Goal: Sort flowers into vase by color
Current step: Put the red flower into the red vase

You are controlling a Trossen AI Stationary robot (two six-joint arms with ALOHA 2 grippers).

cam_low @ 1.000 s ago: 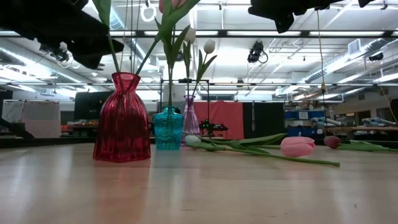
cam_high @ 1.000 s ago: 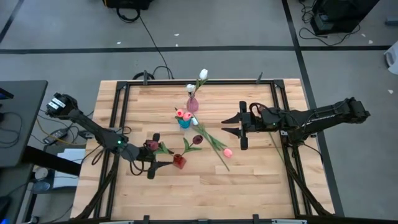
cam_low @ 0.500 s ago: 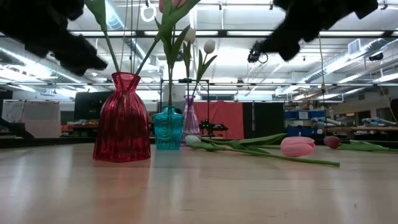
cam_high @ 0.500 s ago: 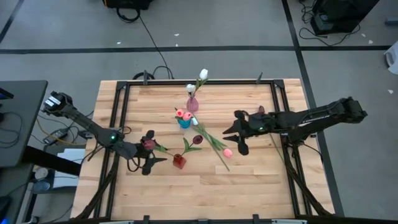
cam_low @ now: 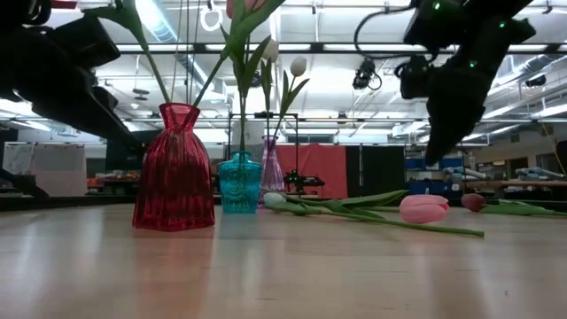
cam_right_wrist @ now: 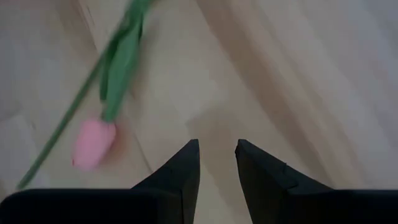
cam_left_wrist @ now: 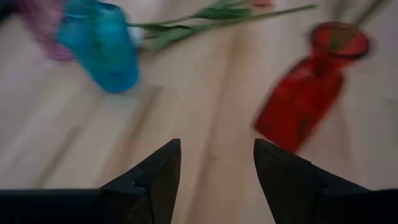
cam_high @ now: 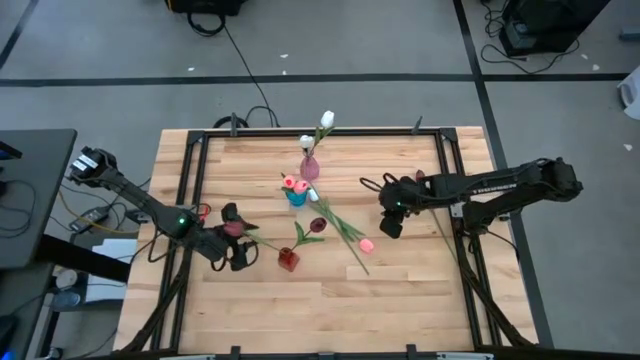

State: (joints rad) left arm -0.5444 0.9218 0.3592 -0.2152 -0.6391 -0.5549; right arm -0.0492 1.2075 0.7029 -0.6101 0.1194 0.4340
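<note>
while both grippers [cam_left_wrist: 216, 163] [cam_right_wrist: 217, 160] are hanging open and empty, pink tulips [cam_high: 294, 184] are standing in the teal vase [cam_high: 295, 197], white tulips [cam_high: 326, 120] in the purple vase [cam_high: 310, 168], and a green stem [cam_low: 144, 40] in the red vase [cam_low: 174, 167].

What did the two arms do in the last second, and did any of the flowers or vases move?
The right gripper swung from pointing across the table to pointing down beside the pink tulip, its fingers narrowing but empty. The left gripper drew back a little from the red vase, open and empty. The vases and the loose flowers lie where they were.
</note>
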